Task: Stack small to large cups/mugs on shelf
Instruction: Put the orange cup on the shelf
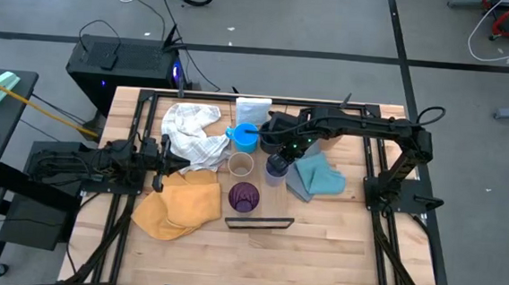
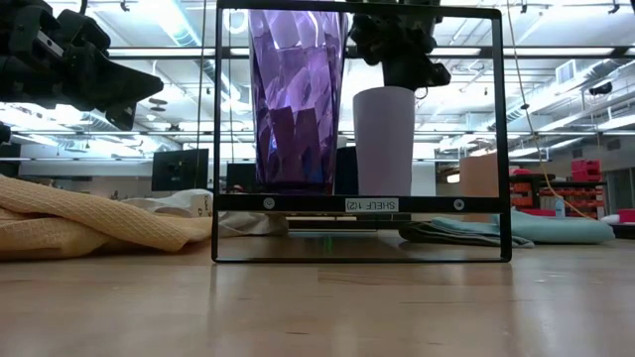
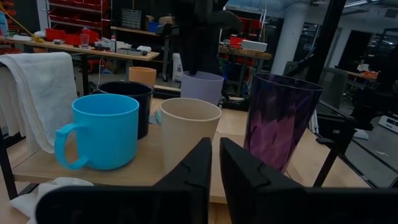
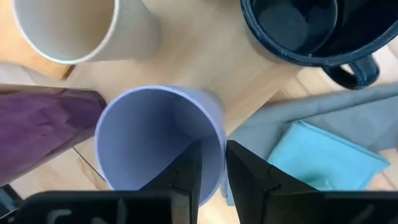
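Five cups stood on the shelf (image 3: pixel 143 168), which lay at the middle of the high view, its black frame toward the lower edge. In the left wrist view the dark purple tumbler (image 3: pixel 280 121) stood at the right. The tan cup (image 3: pixel 189 127) was at the centre, just beside it. The light blue mug (image 3: pixel 102 130) stood at the left, its handle pointing toward the left edge. Behind these came the navy mug (image 3: pixel 130 99), the lavender cup (image 3: pixel 202 87) and, farthest back, the orange cup (image 3: pixel 142 76), on the counter.

All were upright and none sat inside another.

One pincer, the right pincer (image 4: pixel 214 148), was straight above the lavender cup and at its rim. Whether it was gripping the cup wall or merely straddling it I cannot tell. In the low view that arm came down from the top edge onto the cup, right of the tumbler.

Off to the middle left of the high view, the left pincer (image 3: pixel 215 144) pointed at the cups from beside the shelf. It was narrow, nearly closed, and held nothing.

At least four cloths lay on the counter (image 1: pixel 336 256) around the shelf. The white cloth (image 1: pixel 191 129) was at upper left, the yellow cloth (image 1: pixel 178 205) at lower left and the blue cloth (image 1: pixel 317 178) at the right, on a grey one.
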`<state>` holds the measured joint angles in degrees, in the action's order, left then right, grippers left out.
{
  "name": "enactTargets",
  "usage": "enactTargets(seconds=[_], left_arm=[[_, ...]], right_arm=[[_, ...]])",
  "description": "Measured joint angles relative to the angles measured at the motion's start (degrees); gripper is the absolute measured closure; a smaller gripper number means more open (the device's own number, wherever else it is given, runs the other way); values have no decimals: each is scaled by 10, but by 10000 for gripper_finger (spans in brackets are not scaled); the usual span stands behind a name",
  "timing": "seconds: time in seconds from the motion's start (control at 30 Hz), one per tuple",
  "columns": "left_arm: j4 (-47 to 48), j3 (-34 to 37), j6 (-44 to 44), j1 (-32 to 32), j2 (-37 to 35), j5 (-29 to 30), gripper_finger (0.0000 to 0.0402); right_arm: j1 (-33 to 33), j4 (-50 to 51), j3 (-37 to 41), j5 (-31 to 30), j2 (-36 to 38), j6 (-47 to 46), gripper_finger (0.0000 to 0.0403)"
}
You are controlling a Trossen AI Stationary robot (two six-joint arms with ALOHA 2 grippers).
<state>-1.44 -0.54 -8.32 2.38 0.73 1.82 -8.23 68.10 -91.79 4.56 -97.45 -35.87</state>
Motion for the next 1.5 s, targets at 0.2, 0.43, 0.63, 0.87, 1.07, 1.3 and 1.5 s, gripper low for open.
enactTargets(seconds=[0.2,0.43,0.63,0.87,1.07,1.3,1.5], left_arm=[[0,0,0,0,0,0,366],[0,0,0,0,0,0,358],[0,0,0,0,0,0,367],[1,0,0,0,0,0,365],[1,0,0,0,0,0,358],[1,0,0,0,0,0,368],[1,0,0,0,0,0,366]], right_arm=[[-12,23,-51,-1,0,13,323],[-34,175,-113,-57,1,71,323],[-91,215,-84,-106,0,173,321],[-191,219,-31,-105,0,170,315],[-234,219,-15,-85,0,179,311],[-273,208,-5,-105,0,215,311],[-306,172,-5,-105,0,230,311]])
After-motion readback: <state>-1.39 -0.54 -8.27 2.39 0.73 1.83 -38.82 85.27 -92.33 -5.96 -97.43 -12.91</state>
